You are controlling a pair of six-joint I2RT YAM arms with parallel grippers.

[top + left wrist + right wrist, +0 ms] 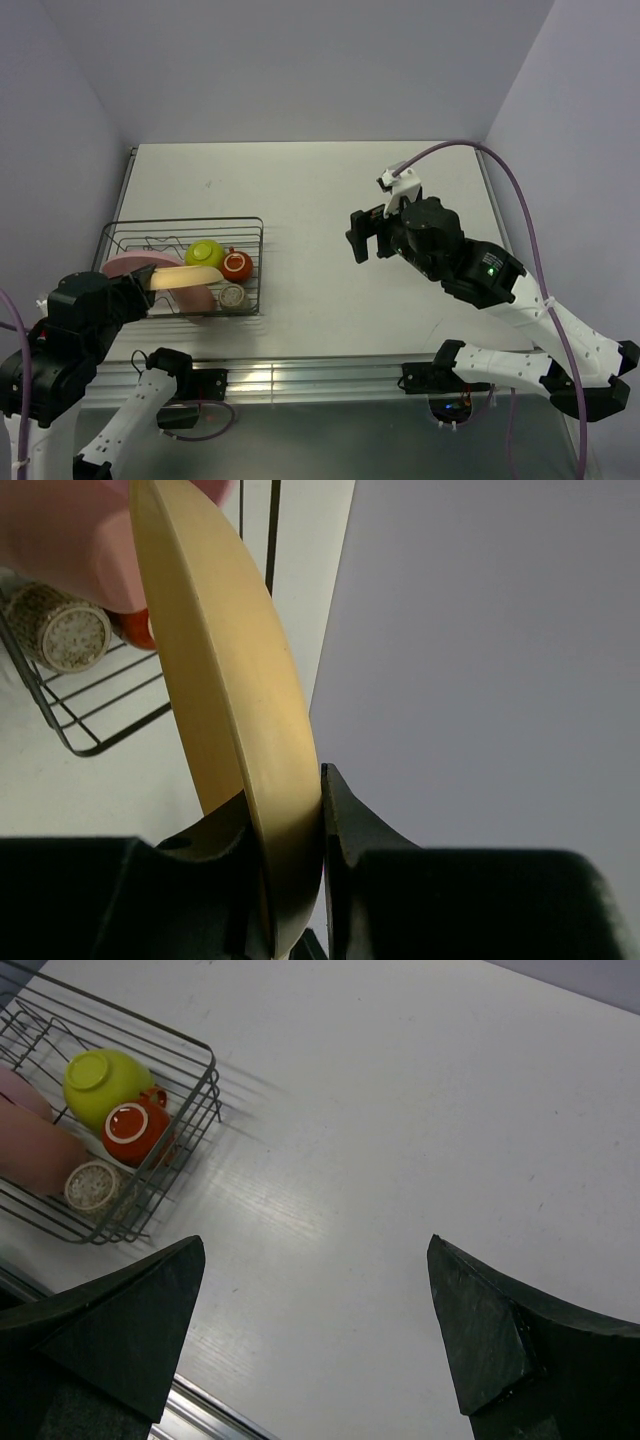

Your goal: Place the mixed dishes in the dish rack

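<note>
Left wrist: yellow-orange plate (228, 680) within gripper (288, 815)

There were two plates (pink plate (128, 264), yellow plate (186, 277)), one bowl (green bowl (204, 252)), three cups (red cup, pink cup (196, 298), beige cup (232, 296)) and one wire rack (190, 221).
</note>
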